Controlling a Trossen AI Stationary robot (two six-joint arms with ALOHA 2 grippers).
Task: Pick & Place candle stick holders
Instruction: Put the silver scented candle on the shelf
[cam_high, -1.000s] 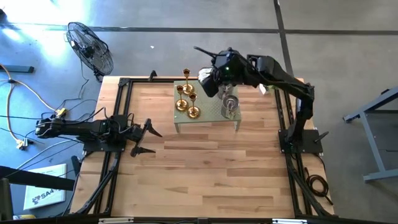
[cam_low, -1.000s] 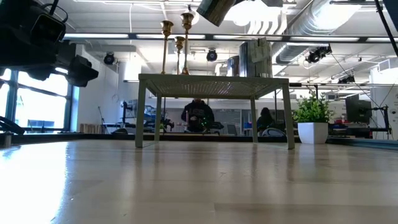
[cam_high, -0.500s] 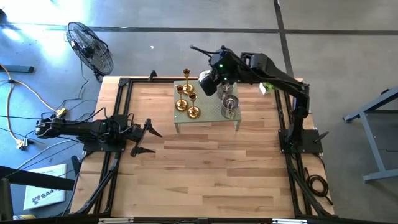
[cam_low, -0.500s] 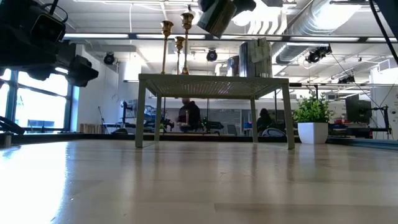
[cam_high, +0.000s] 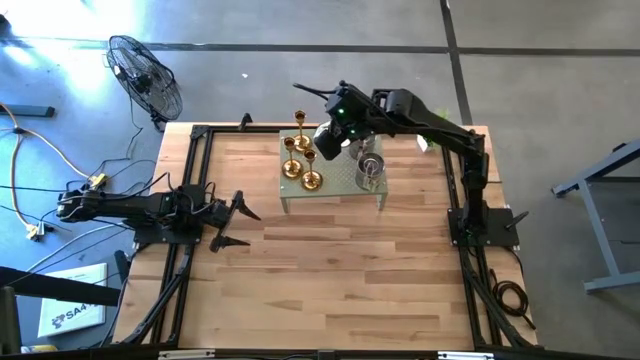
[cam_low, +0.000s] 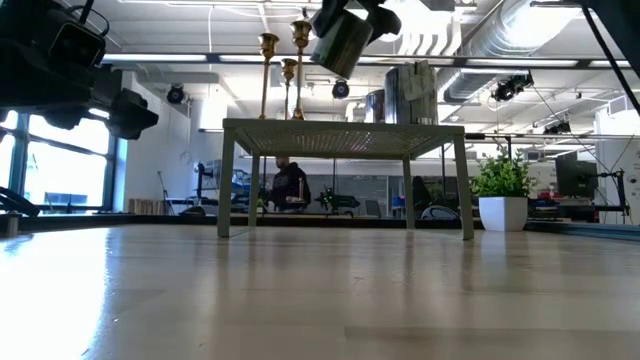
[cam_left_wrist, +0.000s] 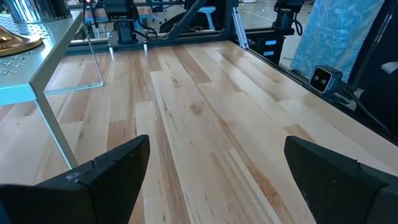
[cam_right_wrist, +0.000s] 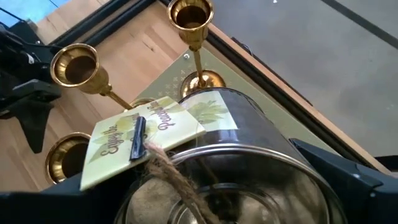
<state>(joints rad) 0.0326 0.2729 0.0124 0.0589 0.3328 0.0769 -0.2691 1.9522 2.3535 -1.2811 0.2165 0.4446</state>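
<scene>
From above I see the small metal stand (cam_high: 335, 190) on the far half of the table (cam_high: 320, 290), and I take it as my landmark. Three brass candle stick holders (cam_high: 299, 155) stand on its left part. A silvery-glass holder (cam_high: 370, 168) stands on its right part; I cannot count more there, because the right arm hides that area.

The right gripper (cam_high: 325, 140) is over the far side of the stand, just beside the brass ones. Its wrist camera shows what it carries — a glass holder (cam_right_wrist: 236, 168) with a paper tag (cam_right_wrist: 146, 137) on a twine, clamped between the wide-set fingers (cam_right_wrist: 348, 171). In that view the brass cups (cam_right_wrist: 74, 65) are close behind the held one, on the perforated top of the stand.

The low camera gives the heights: the right gripper (cam_low: 340, 35) hangs above the top of the stand, level with the brass cups (cam_low: 283, 45). It also shows a potted plant (cam_low: 503, 195) right of the stand and a person (cam_low: 290, 187) in the room behind.

The left gripper (cam_high: 235, 220) waits well left of the stand, near the table edge — its fingers (cam_left_wrist: 99, 177) are apart, with nothing between them.
</scene>
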